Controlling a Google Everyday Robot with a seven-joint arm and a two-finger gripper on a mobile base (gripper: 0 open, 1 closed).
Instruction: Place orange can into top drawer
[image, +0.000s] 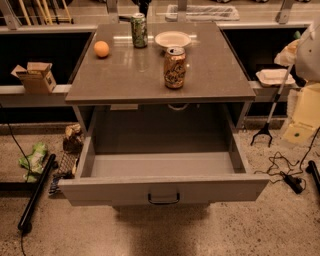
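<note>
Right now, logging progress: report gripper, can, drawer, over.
Gripper partly in view at the right edge. Orange can upright on tabletop, untouched. Drawer pulled open, nothing seen inside. Nothing between can and drawer.

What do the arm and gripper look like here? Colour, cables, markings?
The gripper is partly in view. At the right edge there is a pale whitish, rounded shape that may be part of the arm, and below it the pale cream, boxy gripper with a small dark dot; no cables show on them.
</note>
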